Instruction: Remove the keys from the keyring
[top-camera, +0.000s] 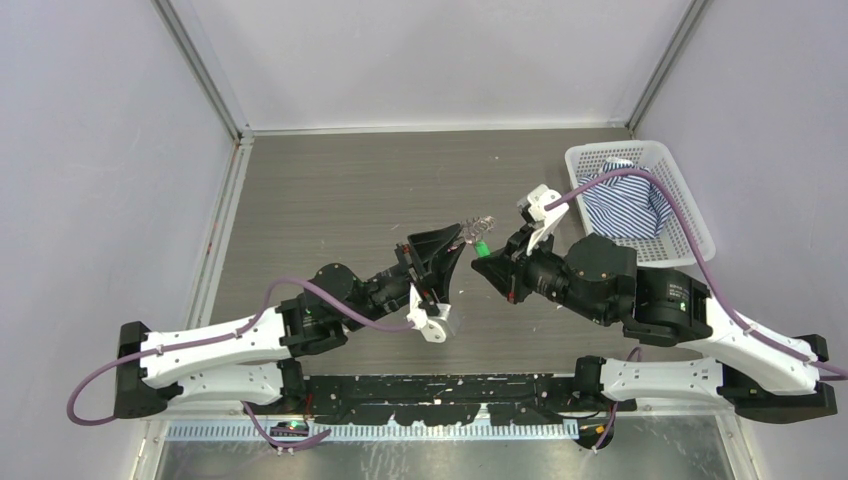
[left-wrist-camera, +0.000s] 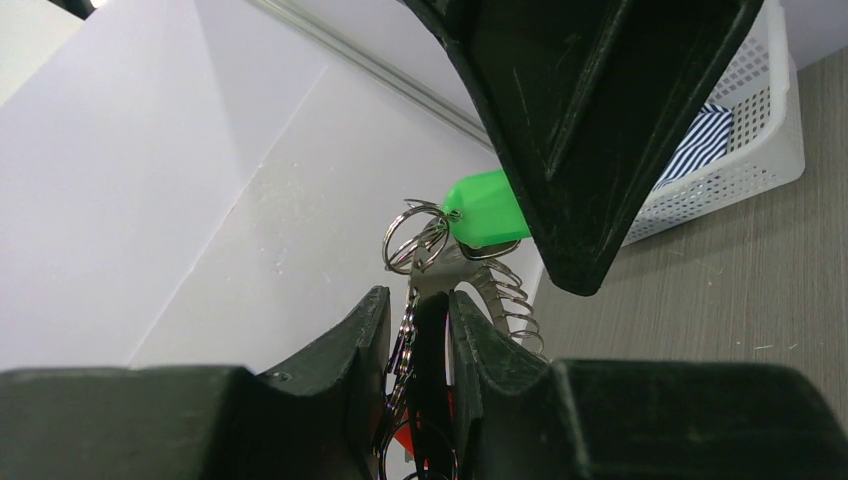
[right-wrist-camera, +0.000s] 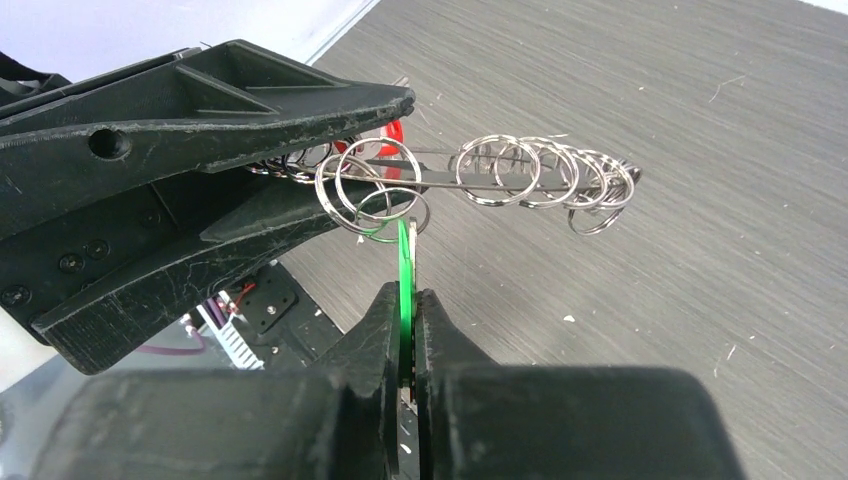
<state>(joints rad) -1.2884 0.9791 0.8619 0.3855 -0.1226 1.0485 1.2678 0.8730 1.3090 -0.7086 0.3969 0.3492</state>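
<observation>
Two arms meeting above the centre of the grey wood-grain tabletop (top-camera: 330, 190). The left hand (top-camera: 458, 238) is partly closed and clamps one end of the bunch of keys (right-wrist-camera: 540, 178), which juts out past its fingertips, clear of the surface. The right hand (right-wrist-camera: 408, 300) is pinched almost fully shut on the flat green key (right-wrist-camera: 404, 262), held edge-up just below the bunch. The keyring (left-wrist-camera: 403, 235) shows as thin wire loops beside the green head; the left hand's black fingers (right-wrist-camera: 200, 110) hide the rest, along with most of a small red piece (right-wrist-camera: 396, 133). At the far right, well apart, a white perforated basket (top-camera: 640, 150) holds a blue-and-white striped cloth (top-camera: 620, 205). Purple cables (top-camera: 300, 290) trail along both arms
</observation>
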